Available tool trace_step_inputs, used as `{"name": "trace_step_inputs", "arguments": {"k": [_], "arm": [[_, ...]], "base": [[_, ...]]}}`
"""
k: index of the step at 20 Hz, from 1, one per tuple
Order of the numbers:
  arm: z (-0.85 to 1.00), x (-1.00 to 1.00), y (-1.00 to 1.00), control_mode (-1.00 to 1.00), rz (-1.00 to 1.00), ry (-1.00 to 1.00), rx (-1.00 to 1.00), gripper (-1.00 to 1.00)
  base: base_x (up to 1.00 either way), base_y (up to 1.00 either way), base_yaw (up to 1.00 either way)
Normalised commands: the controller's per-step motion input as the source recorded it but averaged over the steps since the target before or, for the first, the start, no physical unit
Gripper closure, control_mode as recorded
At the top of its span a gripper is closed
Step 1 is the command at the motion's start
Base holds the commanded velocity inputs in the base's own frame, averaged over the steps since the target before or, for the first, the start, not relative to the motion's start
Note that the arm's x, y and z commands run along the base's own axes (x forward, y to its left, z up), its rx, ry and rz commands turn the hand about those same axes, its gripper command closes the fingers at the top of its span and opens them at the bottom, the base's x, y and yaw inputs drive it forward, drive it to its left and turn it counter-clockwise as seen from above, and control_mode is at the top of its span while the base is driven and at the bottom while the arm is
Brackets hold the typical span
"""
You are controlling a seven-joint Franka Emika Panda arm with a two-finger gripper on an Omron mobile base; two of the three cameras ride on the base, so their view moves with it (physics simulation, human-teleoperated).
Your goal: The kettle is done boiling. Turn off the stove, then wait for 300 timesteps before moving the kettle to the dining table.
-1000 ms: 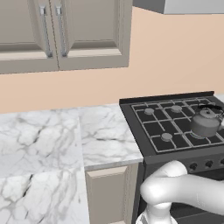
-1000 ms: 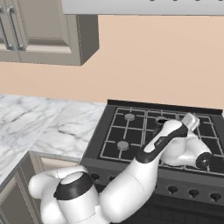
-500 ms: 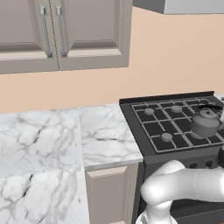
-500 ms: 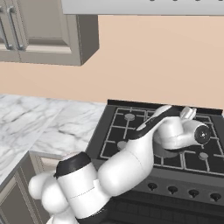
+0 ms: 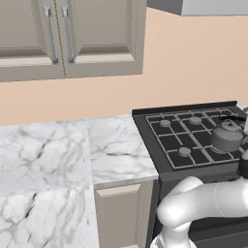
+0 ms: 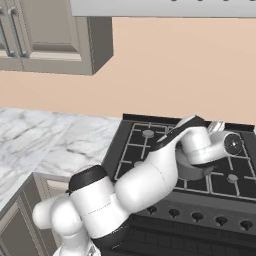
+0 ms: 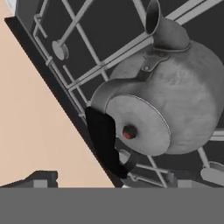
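The stove (image 5: 193, 140) is seen set into the counter; the kettle (image 5: 226, 135) is stood on the grates near the stove's middle, at the front. In the hand view the kettle's black handle (image 7: 105, 140) is seen close below. The gripper is held wide open, nothing gripped. Risk judged: an off-centre closure on the thin handle, whereby the kettle would be tilted or dragged across the grates.

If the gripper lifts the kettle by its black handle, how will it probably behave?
The kettle looks like rigid metal with a squat, rounded body, so it would probably not deform. Its thin arched handle may let it swing or tilt. The smooth surface seems slippery for a side grip.
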Motion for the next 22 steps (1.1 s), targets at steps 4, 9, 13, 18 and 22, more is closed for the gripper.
{"name": "trace_step_inputs", "arguments": {"k": [4,9,13,18,22], "arm": [[-0.04,0.04,0.0,-1.0,0.0,0.09,-0.01,-1.0],[-0.08,0.1,0.0,-1.0,0.0,0.07,-0.02,-1.0],[-0.15,0.22,0.0,-1.0,0.0,0.08,-0.05,-1.0],[-0.12,0.25,0.0,-1.0,0.0,0.09,-0.04,-1.0],[-0.08,0.23,0.0,-1.0,0.0,0.08,-0.03,-1.0]], "base": [[0.0,0.0,0.0],[0.0,0.0,0.0],[0.0,0.0,0.0],[0.0,0.0,0.0],[0.0,0.0,0.0]]}}
